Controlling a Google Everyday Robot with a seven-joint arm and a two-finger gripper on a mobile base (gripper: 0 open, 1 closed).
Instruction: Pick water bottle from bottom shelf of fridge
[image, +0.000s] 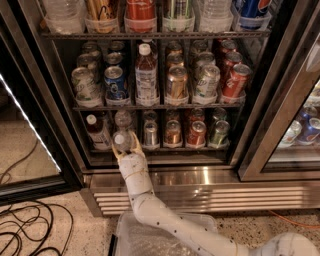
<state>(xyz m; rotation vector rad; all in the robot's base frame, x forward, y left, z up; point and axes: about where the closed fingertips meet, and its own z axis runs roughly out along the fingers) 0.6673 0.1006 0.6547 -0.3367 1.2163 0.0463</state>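
The fridge (165, 172) stands open in front of me, with a steel frame and a dark interior. On its bottom shelf (165, 148) a small clear water bottle (122, 140) with a white cap sits in the second lane from the left, leaning out toward me. My gripper (125, 148) reaches up from below and its fingers (135, 150) close on either side of the bottle at the shelf's front edge. A second clear bottle (123, 119) stands right behind it.
A white-capped bottle with a white label (95, 131) stands just left of the gripper. Several cans (172, 133) fill the lanes to the right. A taller white-labelled bottle (146, 75) stands on the tier above. A slatted grille (210, 194) lies below; cables (25, 225) lie on the floor at left.
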